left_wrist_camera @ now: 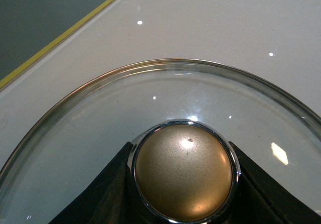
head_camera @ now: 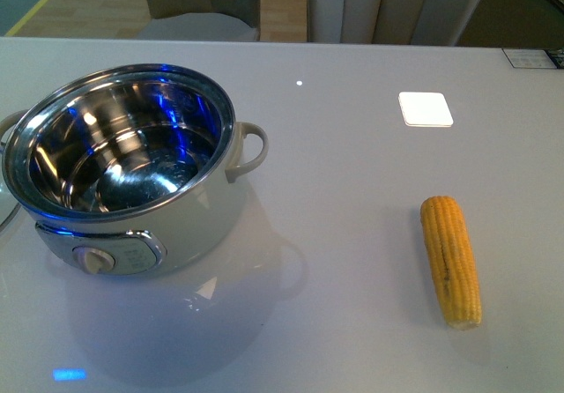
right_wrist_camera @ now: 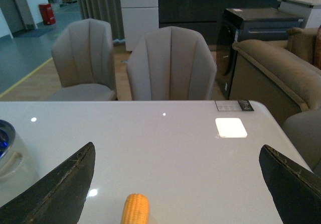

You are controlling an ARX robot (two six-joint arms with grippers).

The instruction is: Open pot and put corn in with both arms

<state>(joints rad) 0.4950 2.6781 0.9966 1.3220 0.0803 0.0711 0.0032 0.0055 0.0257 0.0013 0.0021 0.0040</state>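
The pot (head_camera: 132, 177) stands uncovered at the table's left in the front view, its shiny steel bowl empty, dial panel facing me. Its glass lid (left_wrist_camera: 100, 123) fills the left wrist view, low over the white table, and a sliver of the lid's rim (head_camera: 4, 212) shows at the front view's left edge. My left gripper (left_wrist_camera: 183, 176) is shut on the lid's bronze knob (left_wrist_camera: 183, 171). The corn (head_camera: 451, 259) lies on the table to the right, lengthwise toward me. My right gripper (right_wrist_camera: 178, 184) hovers open on the corn's near side. Neither arm shows in the front view.
A bright square light reflection (head_camera: 426, 108) lies on the white table (head_camera: 352, 199) beyond the corn. Grey chairs (right_wrist_camera: 170, 63) stand behind the far edge. A small label (head_camera: 533, 58) sits at the far right corner. A yellow floor line (left_wrist_camera: 65, 33) runs past the table's left edge.
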